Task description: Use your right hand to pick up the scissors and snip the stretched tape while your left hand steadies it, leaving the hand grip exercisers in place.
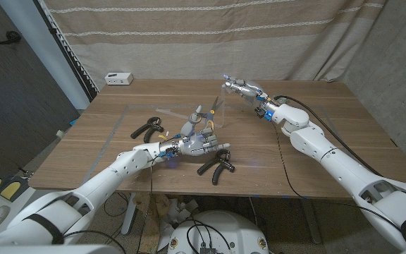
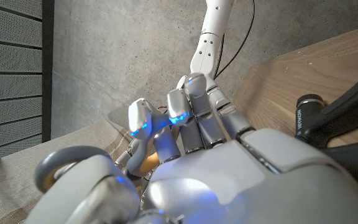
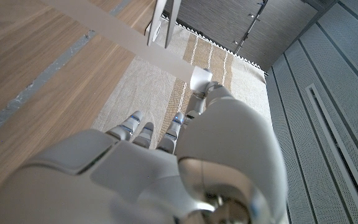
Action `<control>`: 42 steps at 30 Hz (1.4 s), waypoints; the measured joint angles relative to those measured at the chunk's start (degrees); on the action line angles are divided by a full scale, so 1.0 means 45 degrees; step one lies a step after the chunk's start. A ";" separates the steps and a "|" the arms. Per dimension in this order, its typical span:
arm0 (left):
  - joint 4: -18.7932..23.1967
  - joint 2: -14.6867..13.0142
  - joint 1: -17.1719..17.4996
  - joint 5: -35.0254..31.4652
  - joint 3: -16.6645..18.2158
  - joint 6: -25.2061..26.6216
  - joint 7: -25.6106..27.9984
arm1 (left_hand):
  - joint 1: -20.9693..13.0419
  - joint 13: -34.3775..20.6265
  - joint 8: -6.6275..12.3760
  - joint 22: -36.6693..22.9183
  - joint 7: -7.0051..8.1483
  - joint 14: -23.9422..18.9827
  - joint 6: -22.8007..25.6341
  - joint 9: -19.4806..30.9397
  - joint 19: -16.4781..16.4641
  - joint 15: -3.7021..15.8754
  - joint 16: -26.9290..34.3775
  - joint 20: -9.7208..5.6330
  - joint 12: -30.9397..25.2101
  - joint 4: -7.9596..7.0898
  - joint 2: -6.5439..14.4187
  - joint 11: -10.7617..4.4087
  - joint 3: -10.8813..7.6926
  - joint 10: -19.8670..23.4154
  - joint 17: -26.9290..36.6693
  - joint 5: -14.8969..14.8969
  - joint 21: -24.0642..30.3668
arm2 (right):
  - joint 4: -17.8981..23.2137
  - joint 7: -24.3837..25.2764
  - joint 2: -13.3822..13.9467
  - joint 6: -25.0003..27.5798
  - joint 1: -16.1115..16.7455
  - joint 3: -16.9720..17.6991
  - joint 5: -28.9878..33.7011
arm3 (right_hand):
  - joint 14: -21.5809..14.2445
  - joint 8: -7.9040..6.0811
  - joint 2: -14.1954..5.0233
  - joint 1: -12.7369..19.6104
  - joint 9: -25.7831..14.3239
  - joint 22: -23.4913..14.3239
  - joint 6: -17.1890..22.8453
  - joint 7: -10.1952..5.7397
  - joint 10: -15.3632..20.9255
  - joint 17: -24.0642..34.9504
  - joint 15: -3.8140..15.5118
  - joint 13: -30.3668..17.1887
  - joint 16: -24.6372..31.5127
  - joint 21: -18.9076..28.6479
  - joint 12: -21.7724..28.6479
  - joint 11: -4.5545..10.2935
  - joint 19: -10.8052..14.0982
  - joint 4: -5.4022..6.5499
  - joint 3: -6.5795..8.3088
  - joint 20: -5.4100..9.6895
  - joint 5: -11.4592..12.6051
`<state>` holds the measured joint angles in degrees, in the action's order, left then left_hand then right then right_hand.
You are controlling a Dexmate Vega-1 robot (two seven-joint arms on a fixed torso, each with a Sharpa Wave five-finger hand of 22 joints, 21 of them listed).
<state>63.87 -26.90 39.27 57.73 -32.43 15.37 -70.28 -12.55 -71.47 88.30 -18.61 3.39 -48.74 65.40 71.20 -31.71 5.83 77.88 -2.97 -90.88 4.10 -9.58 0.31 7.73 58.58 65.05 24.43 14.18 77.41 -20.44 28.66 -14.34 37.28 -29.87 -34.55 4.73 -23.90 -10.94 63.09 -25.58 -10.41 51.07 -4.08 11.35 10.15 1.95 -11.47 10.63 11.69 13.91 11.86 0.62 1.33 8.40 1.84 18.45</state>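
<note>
- Wooden table (image 1: 284, 148) carries everything we see, with a beige curtain (image 1: 210, 35) hanging behind its far edge and a grey taped rectangle outline (image 1: 111, 144) marked on its left half.
- Our right arm (image 1: 323, 148) reaches in from the near right corner, and our right hand (image 1: 240, 86) hangs above the far middle of the table, fingers at the upper end of the clear tape; the scissor blades point up towards that hand.
- From the right wrist view we see the scissor blades (image 3: 164, 23) crossing a pale strip of stretched tape (image 3: 110, 25), though we cannot tell whether they touch it.
- Our left arm (image 1: 111, 176) comes in from the near left corner, and our left hand (image 1: 199, 143) sits near the middle of the near edge; its fingers are curled around the handles of the scissors.
- Clear tape (image 1: 204, 116) rises from the left hand towards the right hand.
- One black hand grip exerciser (image 1: 149, 129) lies just left of the left hand, towards the table's middle.
- Another black hand grip exerciser (image 1: 218, 166) lies just right of that hand, close to the near edge.
- Small white box (image 1: 118, 78) sits at the far left corner.
</note>
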 measured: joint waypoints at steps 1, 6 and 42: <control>-0.0032 0.0011 -0.0015 -0.0003 -0.0004 -0.0002 -0.0009 | 0.0000 0.0000 0.0000 0.0000 0.0000 0.0000 0.0000 0.0000 0.0000 0.0000 0.0000 0.0000 0.0000 0.0000 0.0000 0.0000 0.0000 0.0000 0.0041 0.0000 0.0000 | 0.0007 0.0000 0.0000 -0.0002 0.0002 0.0000 0.0000 | 0.0000 0.0006 0.0000 0.0000 -0.0016 0.0000 0.0000 0.0000 0.0000 0.0000 0.0000 0.0000 0.0000 0.0000 0.0000 0.0000 0.0000 0.0000 0.0000 0.0000 0.0000; -0.0115 0.0072 -0.0044 -0.0039 -0.0008 -0.0012 -0.0081 | 0.0000 0.0000 0.0000 0.0000 0.0001 -0.0001 0.0000 0.0000 0.0000 -0.0001 0.0000 0.0000 0.0000 0.0000 0.0000 0.0000 0.0000 0.0000 0.0107 0.0000 0.0000 | 0.0077 -0.0003 0.0000 -0.0018 0.0029 -0.0013 -0.0003 | 0.0000 0.0092 0.0001 0.0000 -0.0019 0.0000 0.0000 0.0000 0.0000 0.0000 0.0000 -0.0001 0.0000 0.0000 0.0000 0.0000 0.0000 0.0001 -0.0001 0.0000 -0.0001; -0.0898 0.0409 -0.0312 -0.0255 0.0020 -0.0126 -0.0641 | 0.0059 0.0000 0.0000 -0.0034 -0.0073 0.0037 -0.0073 0.0000 0.0000 -0.0012 -0.0075 0.0000 0.0000 0.0000 -0.0059 -0.0068 0.0000 -0.0067 0.0004 0.0000 -0.0048 | 0.0309 -0.0177 0.0034 -0.0025 0.0104 -0.0026 -0.0165 | 0.0000 0.0099 0.0003 0.0002 -0.0078 -0.0001 0.0046 -0.0046 0.0000 0.0000 0.0000 -0.0002 0.0000 0.0000 0.0000 0.0000 0.0000 -0.0052 0.0051 0.0000 -0.0025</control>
<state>59.83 -25.06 37.87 56.58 -32.34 14.80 -73.16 -12.28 -71.47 88.30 -18.76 3.07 -48.57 65.07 71.20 -31.71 5.77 77.54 -2.97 -90.88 4.10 -9.85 0.00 7.73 58.28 65.07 24.43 13.97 78.80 -21.23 28.82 -14.45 37.75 -29.99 -35.30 4.73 -23.45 -10.93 63.10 -25.93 -10.41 51.27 -4.29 11.35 10.15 1.95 -11.48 10.63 11.69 13.91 11.87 0.62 1.10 8.63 1.84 18.34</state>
